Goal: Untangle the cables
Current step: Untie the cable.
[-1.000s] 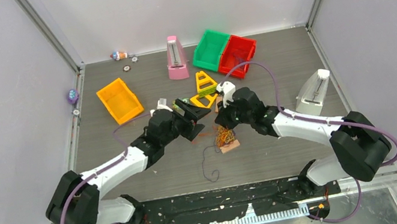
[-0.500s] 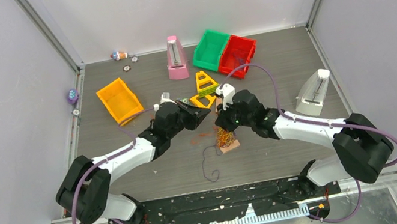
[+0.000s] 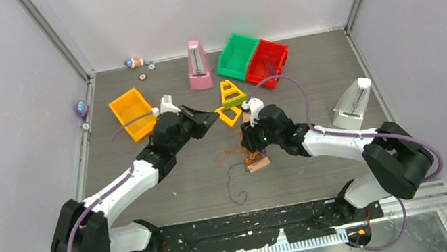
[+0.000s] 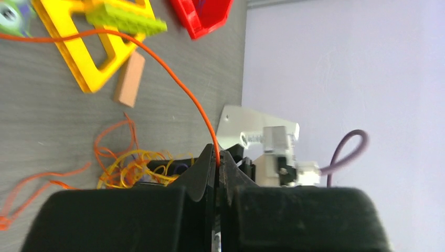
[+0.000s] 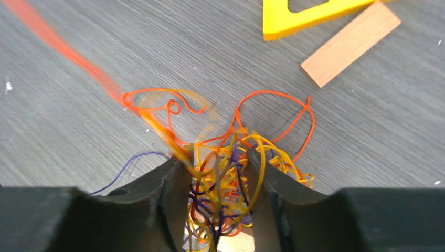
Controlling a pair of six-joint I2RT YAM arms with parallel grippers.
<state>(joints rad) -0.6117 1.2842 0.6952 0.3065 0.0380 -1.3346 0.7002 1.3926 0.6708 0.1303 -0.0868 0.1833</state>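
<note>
The cables (image 3: 253,156) lie as a small orange, yellow and dark purple tangle at mid-table. My right gripper (image 3: 251,149) hovers right over it. In the right wrist view its jaws (image 5: 218,168) stand apart, with the cables (image 5: 231,157) loosely between them. My left gripper (image 3: 210,116) is raised to the left of the tangle. It (image 4: 219,158) is shut on one orange strand (image 4: 173,79), which arcs away up and to the left. A loose dark purple strand (image 3: 237,189) curls on the table in front of the tangle.
Behind the tangle are a yellow triangle frame (image 3: 229,94) and a wooden block (image 5: 350,43). Further back stand a yellow bin (image 3: 133,112), a pink metronome (image 3: 198,65), and a green bin (image 3: 238,56) beside a red bin (image 3: 267,60). A white metronome (image 3: 354,104) is at right.
My left gripper shut on an orange strand and drew back to the left with it. The right gripper's jaws have come apart over the tangle.
</note>
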